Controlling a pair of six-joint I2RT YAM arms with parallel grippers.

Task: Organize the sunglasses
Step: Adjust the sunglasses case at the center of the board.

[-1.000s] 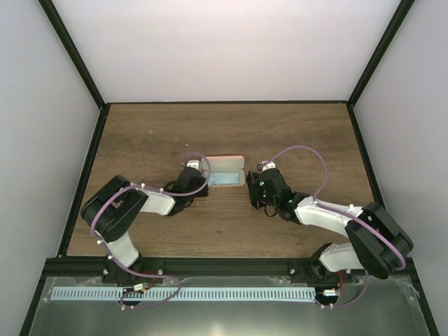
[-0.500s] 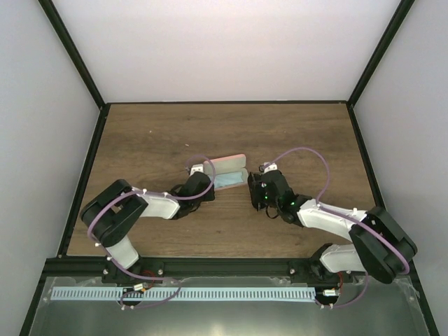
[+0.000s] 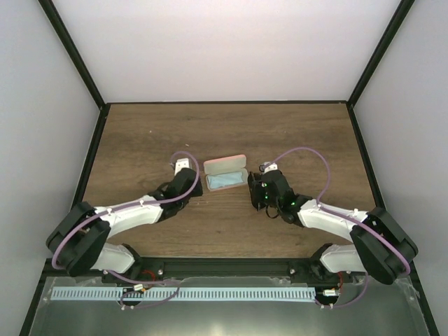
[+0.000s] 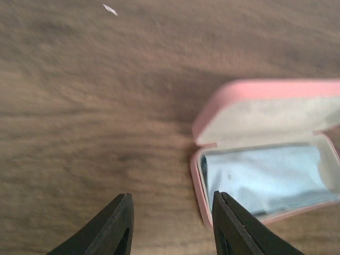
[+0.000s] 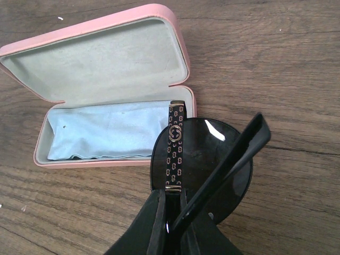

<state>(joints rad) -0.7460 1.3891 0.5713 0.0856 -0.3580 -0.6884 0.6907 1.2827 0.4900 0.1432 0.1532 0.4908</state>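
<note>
The pink case (image 3: 225, 172) lies open in the middle of the table with the light blue cloth (image 3: 225, 181) in its lower half. It also shows in the right wrist view (image 5: 106, 79) and in the left wrist view (image 4: 265, 159). My right gripper (image 3: 256, 189) is shut on the sunglasses (image 5: 204, 159), dark lenses and a patterned temple arm, just right of the case's right end. My left gripper (image 3: 192, 183) is open and empty, left of the case, its fingertips (image 4: 226, 212) near the case's left end.
The wooden table (image 3: 140, 140) is bounded by black rails and white walls. A small white speck (image 4: 110, 9) lies on the wood beyond the left gripper.
My left gripper has moved away from the left end of the case's lower half and drawn back to the left. The lid stands open. My right gripper with the sunglasses has barely moved.
</note>
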